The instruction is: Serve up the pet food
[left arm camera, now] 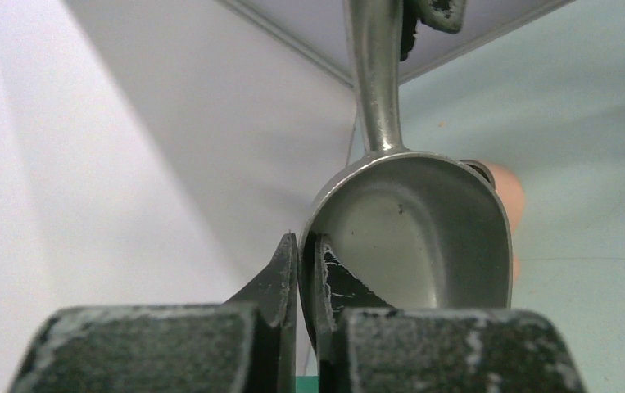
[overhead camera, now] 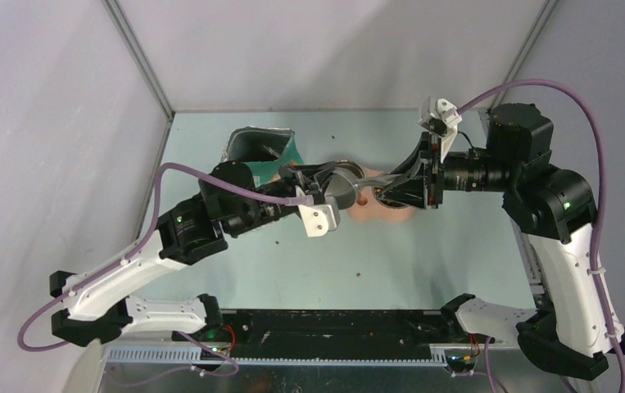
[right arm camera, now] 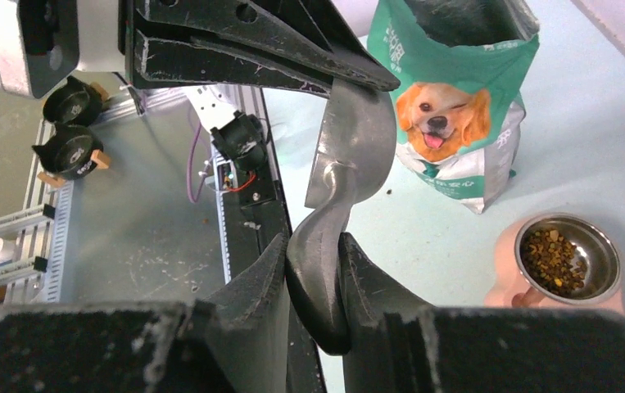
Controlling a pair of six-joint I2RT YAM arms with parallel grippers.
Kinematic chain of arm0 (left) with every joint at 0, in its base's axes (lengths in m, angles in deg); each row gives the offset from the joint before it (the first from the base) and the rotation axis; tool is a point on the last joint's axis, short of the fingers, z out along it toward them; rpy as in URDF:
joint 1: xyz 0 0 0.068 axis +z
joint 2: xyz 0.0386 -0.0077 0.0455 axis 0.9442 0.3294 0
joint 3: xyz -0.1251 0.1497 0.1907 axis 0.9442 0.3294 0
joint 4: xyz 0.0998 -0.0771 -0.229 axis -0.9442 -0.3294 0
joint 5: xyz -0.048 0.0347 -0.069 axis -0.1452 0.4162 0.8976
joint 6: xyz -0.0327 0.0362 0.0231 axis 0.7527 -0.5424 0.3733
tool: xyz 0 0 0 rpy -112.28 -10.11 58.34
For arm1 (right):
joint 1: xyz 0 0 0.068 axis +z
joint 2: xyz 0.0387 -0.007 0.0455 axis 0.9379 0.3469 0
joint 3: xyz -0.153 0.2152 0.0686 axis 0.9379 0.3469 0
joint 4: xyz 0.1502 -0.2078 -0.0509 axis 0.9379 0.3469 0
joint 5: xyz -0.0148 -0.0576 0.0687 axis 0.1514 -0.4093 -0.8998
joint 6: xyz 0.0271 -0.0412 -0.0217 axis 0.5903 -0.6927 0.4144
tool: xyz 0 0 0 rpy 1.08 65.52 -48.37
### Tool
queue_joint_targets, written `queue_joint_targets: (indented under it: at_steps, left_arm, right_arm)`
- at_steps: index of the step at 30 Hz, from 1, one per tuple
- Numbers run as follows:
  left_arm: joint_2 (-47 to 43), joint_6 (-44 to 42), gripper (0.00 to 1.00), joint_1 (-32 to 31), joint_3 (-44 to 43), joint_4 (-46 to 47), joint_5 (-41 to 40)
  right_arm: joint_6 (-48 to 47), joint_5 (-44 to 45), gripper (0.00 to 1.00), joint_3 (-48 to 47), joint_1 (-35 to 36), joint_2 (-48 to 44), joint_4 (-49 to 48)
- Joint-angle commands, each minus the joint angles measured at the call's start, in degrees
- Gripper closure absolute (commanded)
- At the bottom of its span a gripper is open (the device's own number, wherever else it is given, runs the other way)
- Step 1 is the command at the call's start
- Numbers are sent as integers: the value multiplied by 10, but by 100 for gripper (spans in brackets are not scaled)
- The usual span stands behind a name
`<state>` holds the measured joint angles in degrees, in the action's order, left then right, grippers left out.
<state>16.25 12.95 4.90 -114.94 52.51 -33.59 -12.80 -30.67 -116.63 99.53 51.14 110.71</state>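
The grey metal scoop (overhead camera: 346,188) hangs between both grippers above the table. My left gripper (left arm camera: 305,246) is shut on the rim of its bowl (left arm camera: 411,237), which is empty. My right gripper (right arm camera: 313,241) is shut on the end of the scoop's handle (right arm camera: 321,278). The pet food (right arm camera: 553,260), brown kibble, lies in a steel bowl with a pink holder (right arm camera: 509,262), to the right below the scoop. In the top view, the pink holder (overhead camera: 378,214) sits partly under my right gripper (overhead camera: 384,194). My left gripper (overhead camera: 331,182) is just left of it.
The teal-green dog-print bag (right arm camera: 456,106) stands open to the left of the bowl; it also shows in the top view (overhead camera: 260,147). A stray pellet (right arm camera: 389,192) lies by the bag. The arm bases and a metal rail (overhead camera: 292,354) line the near edge. Grey walls enclose the table.
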Motion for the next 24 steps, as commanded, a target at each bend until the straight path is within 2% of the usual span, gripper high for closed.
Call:
queue_joint_targets:
  at_steps: [1,2,3,4,7,9,13,19,24]
  left_arm:
    - [17,-18,100,-3,-9,50,-36]
    - [18,-10,100,-3,-9,53,-42]
    - [20,-6,100,-3,-10,56,-44]
    - [20,0,100,-3,-12,56,-47]
    - [28,14,100,-4,-18,48,-51]
    - [37,26,100,-3,-34,38,-55]
    - [55,48,100,-2,-57,18,-63]
    - [79,85,100,-1,-83,21,-101]
    - [94,115,100,10,-108,5,-107]
  right_arm:
    - [109,-32,94,21,-3,-15,-65]
    - [128,-27,82,38,-16,-18,-74]
    - [168,-30,76,48,-24,-20,-96]
    - [188,-39,67,68,-40,-23,-120]
    - [293,-66,54,105,-72,-21,-166]
    - [336,-87,49,125,-90,-17,-195]
    - [369,-116,46,128,-99,-11,-222]
    - [367,-103,48,124,-102,-14,-218]
    - [361,-95,44,131,-109,-24,-212]
